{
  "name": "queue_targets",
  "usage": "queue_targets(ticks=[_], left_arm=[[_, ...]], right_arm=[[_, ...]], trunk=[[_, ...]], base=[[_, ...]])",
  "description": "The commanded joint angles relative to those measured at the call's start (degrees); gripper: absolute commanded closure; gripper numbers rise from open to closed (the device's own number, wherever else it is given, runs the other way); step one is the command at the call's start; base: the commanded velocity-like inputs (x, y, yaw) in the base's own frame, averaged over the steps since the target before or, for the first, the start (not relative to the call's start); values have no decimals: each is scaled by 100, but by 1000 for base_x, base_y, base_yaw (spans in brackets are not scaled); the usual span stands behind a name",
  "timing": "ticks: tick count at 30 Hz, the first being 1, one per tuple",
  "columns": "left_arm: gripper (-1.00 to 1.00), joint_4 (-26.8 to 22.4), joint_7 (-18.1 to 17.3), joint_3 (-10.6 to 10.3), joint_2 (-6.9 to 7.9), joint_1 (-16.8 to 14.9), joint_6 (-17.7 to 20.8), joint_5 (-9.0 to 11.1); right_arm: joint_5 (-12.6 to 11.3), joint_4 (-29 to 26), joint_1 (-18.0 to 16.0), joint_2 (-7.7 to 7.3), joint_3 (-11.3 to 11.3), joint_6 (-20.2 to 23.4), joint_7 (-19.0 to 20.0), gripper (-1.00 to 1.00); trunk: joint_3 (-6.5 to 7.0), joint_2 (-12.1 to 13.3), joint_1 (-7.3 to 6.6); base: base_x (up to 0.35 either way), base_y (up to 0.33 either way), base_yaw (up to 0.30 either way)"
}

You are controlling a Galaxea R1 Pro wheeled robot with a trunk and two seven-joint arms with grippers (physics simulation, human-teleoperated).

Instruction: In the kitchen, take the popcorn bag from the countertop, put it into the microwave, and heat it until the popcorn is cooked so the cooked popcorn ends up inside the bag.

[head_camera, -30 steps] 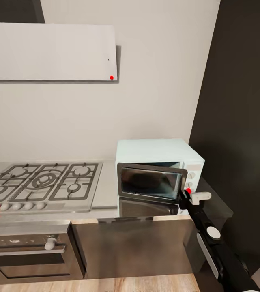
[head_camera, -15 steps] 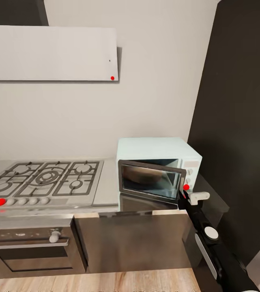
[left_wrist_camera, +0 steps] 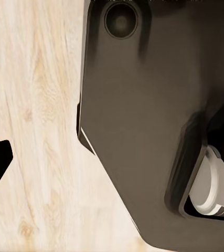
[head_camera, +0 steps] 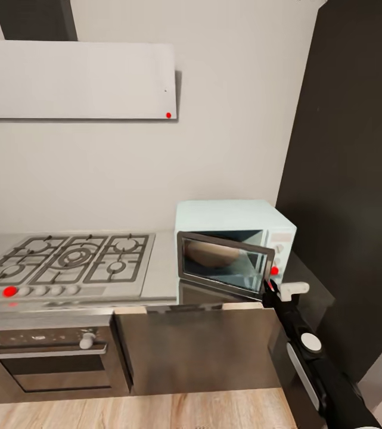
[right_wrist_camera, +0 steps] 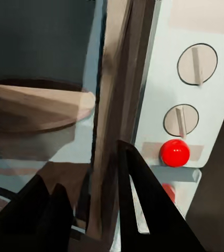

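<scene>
The right arm reaches up from the lower right, its right hand (head_camera: 269, 290) at the free edge of the microwave (head_camera: 233, 245) door, which stands partly ajar on the surface (head_camera: 165, 280). Its fingers (right_wrist_camera: 143, 205) straddle the door's grey frame, gripping it. The left hand is empty.
</scene>
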Motion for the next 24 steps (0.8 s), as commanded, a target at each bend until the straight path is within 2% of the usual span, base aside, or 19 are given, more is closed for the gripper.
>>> queue_targets(ticks=[1,9,14,21,22,24], left_arm=[[-100,-4,3,35,-1,-3,-5,6],[-100,-3,3,30,-1,-4,-5,6],[-100,-4,3,32,-1,-4,-5,6],[-100,-3,3,31,-1,-4,-5,6],[-100,-3,3,30,-3,-4,-5,7],[-100,-4,3,30,-2,-1,-5,6]], right_arm=[[9,81,0,-4,117,-13,-51,100],[9,81,0,-4,117,-13,-51,100],[9,81,0,-4,117,-13,-51,100],[9,81,0,-4,117,-13,-51,100],[6,15,0,-35,187,-37,-18,100],[4,21,0,-91,187,-16,-19,100]], trunk=[[-8,-4,-1],[-8,-4,-1],[-8,-4,-1],[-8,-4,-1],[-7,-4,-1],[-7,-4,-1]], base=[[-236,66,0],[-44,12,0],[-182,0,0],[-16,0,0],[0,0,0],[0,0,0]])
